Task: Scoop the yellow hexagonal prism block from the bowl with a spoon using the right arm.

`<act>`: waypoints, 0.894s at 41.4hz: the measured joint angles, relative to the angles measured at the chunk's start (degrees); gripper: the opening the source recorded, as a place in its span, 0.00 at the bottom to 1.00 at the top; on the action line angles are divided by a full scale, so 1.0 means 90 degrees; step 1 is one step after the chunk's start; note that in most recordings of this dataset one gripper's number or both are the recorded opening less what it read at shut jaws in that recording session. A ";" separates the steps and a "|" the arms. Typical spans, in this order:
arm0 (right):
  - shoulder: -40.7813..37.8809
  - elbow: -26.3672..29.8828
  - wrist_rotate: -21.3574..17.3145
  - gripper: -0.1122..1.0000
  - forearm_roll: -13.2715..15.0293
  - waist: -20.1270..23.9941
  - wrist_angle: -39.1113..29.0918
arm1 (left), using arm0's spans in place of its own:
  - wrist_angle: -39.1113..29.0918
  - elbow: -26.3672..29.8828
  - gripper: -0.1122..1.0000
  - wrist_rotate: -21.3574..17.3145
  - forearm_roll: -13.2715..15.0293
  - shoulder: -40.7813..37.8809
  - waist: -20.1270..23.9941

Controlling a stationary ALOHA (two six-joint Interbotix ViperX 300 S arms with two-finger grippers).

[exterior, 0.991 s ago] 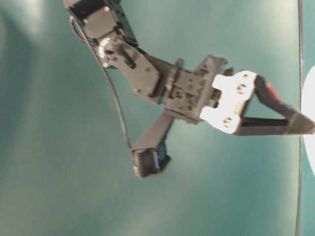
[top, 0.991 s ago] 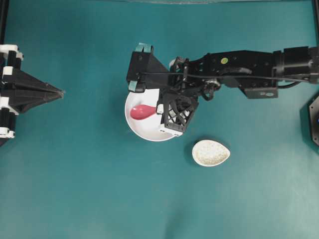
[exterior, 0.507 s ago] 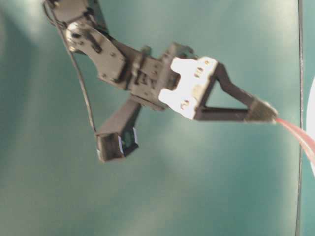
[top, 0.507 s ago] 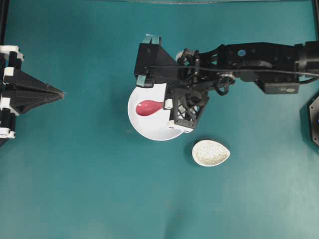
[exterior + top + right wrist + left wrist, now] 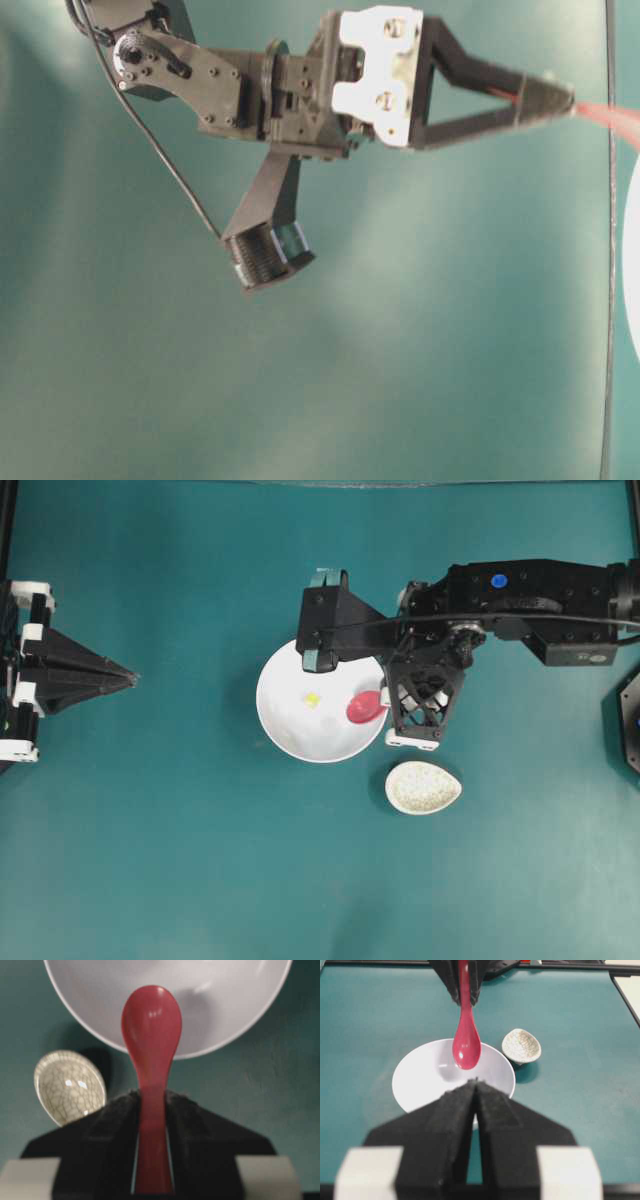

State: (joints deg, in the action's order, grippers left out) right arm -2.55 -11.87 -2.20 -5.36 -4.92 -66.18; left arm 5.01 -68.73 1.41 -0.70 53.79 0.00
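The tiny bright yellow hexagonal block (image 5: pixel 312 700) is lying loose near the middle of the round glossy white bowl (image 5: pixel 285 730). The right arm's black triangular gripper (image 5: pixel 151 1105) is clenching the handle of the glossy pink-red soup spoon (image 5: pixel 365 707), its empty oval scoop hanging over the bowl's right rim. The left black gripper (image 5: pixel 476 1091) is sitting pressed closed, well apart.

Bright even light, soft shadows; wrist views blur up close.
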 measured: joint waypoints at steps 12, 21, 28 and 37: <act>-0.0010 0.0000 0.0000 0.30 0.0098 -0.0176 0.0107 | 0.0098 0.0010 0.11 0.0000 0.0000 -0.0010 0.0000; -0.0283 0.0000 0.0010 0.30 0.0176 -0.0176 0.0342 | 0.0098 0.0000 0.11 0.0000 0.0000 -0.0010 0.0000; -0.0381 0.0000 0.0010 0.30 0.0176 -0.0176 0.0430 | 0.0107 0.0000 0.11 -0.0010 0.0000 -0.0010 0.0000; -0.0479 0.0000 0.0020 0.30 0.0166 -0.0176 0.0664 | 0.0107 0.0000 0.11 0.0000 0.0000 -0.0010 0.0000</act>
State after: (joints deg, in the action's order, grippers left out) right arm -6.86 -11.87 -2.02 -3.87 -6.50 -60.21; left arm 5.98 -68.73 1.41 -0.70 53.70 0.00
